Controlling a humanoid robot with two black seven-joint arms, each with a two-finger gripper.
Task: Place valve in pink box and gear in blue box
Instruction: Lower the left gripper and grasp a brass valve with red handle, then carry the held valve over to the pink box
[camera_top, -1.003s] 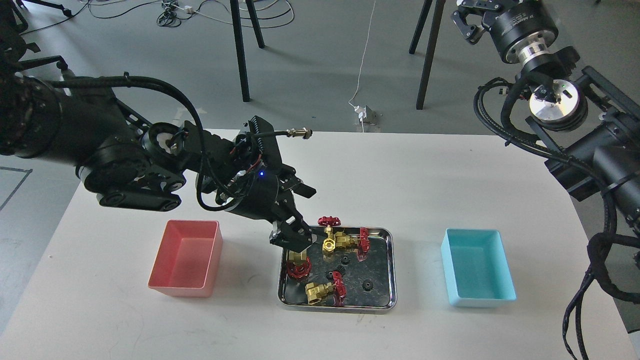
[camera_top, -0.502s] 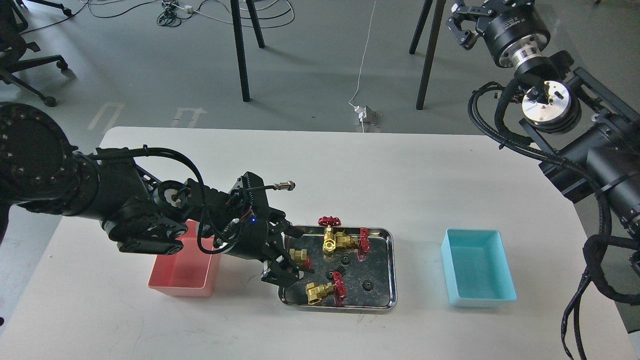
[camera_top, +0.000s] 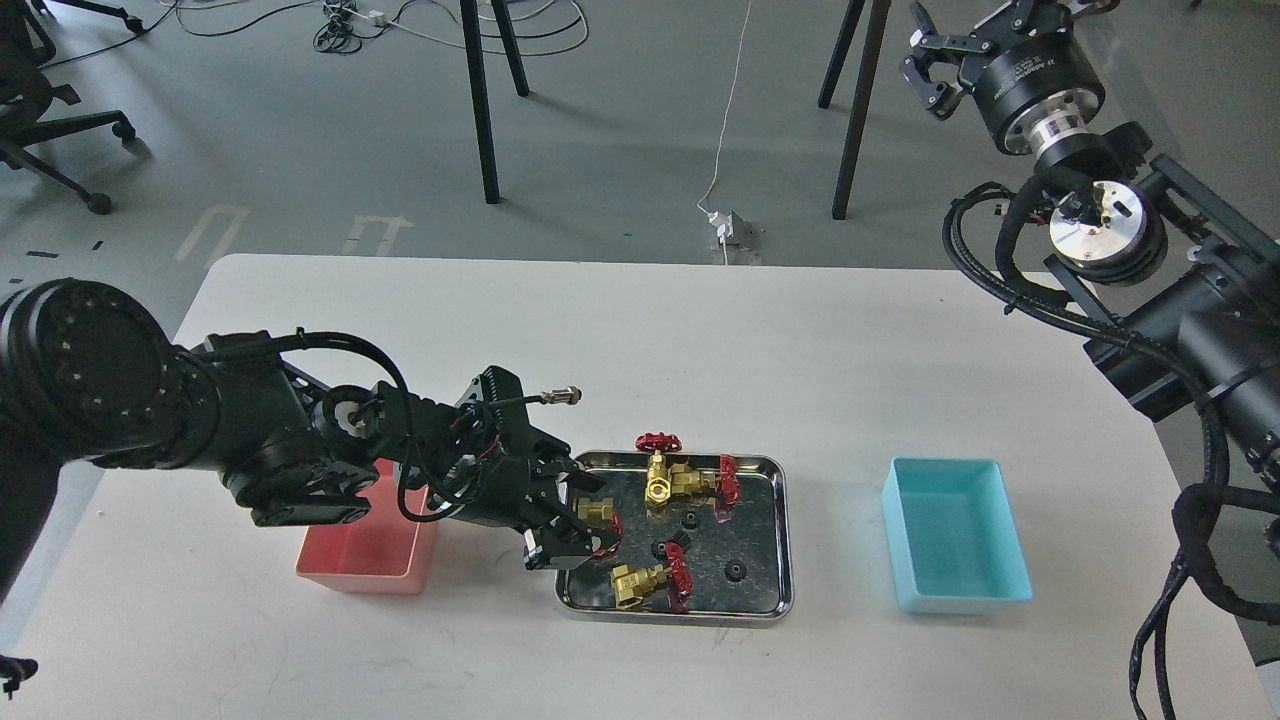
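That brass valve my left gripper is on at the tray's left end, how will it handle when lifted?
The valve looks like solid brass, so probably heavy for its size and rigid. Its smooth metal body may slip or pivot between the left gripper fingers. The red handwheel sits off to one side, so it could swing. Released on the steel tray, it might roll.

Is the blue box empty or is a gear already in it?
Empty: the blue box shows only bare cyan floor.

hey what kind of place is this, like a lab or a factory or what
Most likely a robotics lab or test room: a plain white table on a bare grey floor, loose cables trailing behind it, and staged sorting parts in a steel tray.
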